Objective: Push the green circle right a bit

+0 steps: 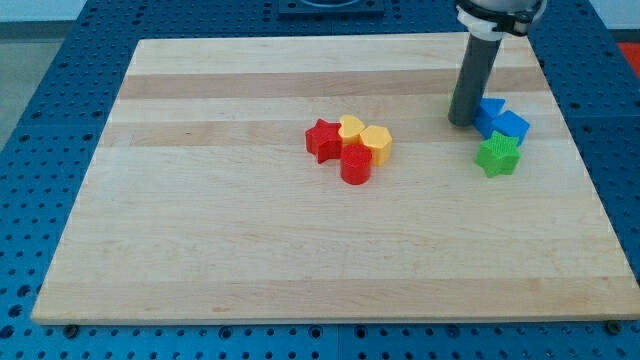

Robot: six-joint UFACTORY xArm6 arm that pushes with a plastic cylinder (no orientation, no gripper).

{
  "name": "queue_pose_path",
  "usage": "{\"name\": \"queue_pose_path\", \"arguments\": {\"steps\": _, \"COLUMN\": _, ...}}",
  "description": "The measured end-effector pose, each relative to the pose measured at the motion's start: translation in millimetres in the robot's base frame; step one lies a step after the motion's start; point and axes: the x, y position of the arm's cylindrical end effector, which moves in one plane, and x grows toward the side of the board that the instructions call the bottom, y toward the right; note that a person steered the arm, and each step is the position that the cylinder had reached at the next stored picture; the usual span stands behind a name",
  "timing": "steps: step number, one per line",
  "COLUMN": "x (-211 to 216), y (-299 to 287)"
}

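My tip (461,121) rests on the wooden board (250,250) at the view's upper right, touching or just left of a blue block (489,111). A second blue block (512,126) lies to its right. A green star-shaped block (497,155) sits just below the blue pair, below and right of my tip. Only a sliver of the green circle shows at the rod's left edge; the rod hides the rest behind it.
A tight cluster lies near the board's middle: a red star (322,139), a yellow heart (351,128), a yellow hexagon (376,143) and a red cylinder (356,164). The board's right edge is close to the blue and green blocks.
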Motion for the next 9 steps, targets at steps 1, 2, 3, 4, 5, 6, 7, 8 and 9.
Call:
{"name": "queue_pose_path", "arguments": {"steps": 1, "x": -4.9, "y": 0.1}}
{"name": "queue_pose_path", "arguments": {"steps": 2, "x": -5.0, "y": 7.1}}
{"name": "queue_pose_path", "arguments": {"steps": 3, "x": -6.0, "y": 17.5}}
{"name": "queue_pose_path", "arguments": {"steps": 4, "x": -11.5, "y": 19.2}}
{"name": "queue_pose_path", "arguments": {"steps": 5, "x": -12.6, "y": -6.5}}
{"name": "queue_pose_path", "arguments": {"steps": 6, "x": -12.7, "y": -44.1}}
{"name": "queue_pose_path", "arguments": {"steps": 7, "x": -27.8, "y": -59.9}}
{"name": "queue_pose_path", "arguments": {"steps": 8, "x": -52.7, "y": -54.2}}
{"name": "queue_pose_path", "arguments": {"steps": 9, "x": -60.8, "y": -39.6}}
